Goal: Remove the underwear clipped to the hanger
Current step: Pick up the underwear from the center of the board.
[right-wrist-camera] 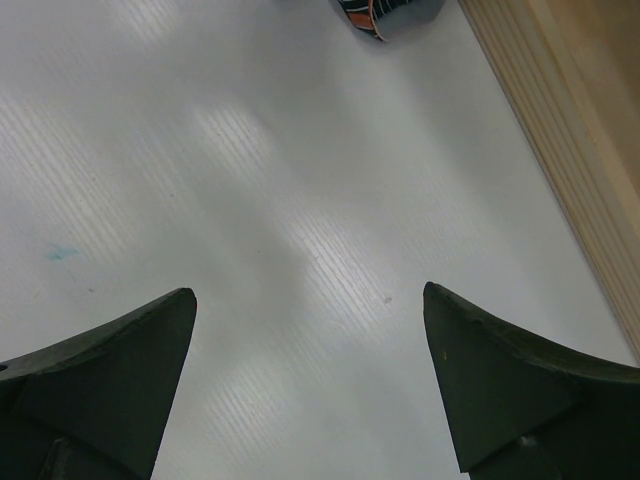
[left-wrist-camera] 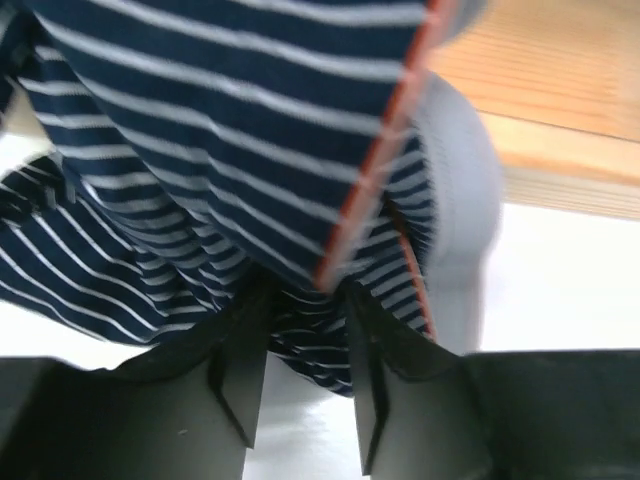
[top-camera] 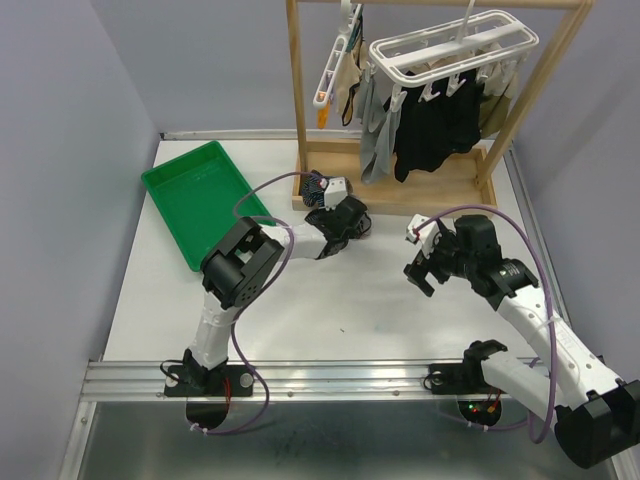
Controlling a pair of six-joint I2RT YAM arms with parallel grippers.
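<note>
A navy underwear point(left-wrist-camera: 220, 130) with thin pale stripes and an orange trim lies crumpled on the table beside the wooden rack's base; in the top view the navy underwear point(top-camera: 316, 183) shows just past my left gripper point(top-camera: 320, 196). In the left wrist view my left gripper point(left-wrist-camera: 305, 295) has its jaws drawn in, with a fold of the striped cloth between the tips, not yet pinched. Black underwear point(top-camera: 435, 125), grey underwear point(top-camera: 372, 135) and a tan one point(top-camera: 495, 105) hang clipped to the white hanger point(top-camera: 450, 48). My right gripper point(top-camera: 414, 258) hovers open over bare table point(right-wrist-camera: 310, 300), holding nothing.
A green tray point(top-camera: 200, 200) sits at the left of the table. The wooden rack point(top-camera: 400, 190) stands at the back, its base edge point(right-wrist-camera: 560, 120) close to my right gripper. A second clip hanger point(top-camera: 335, 60) with orange tips hangs at the rack's left.
</note>
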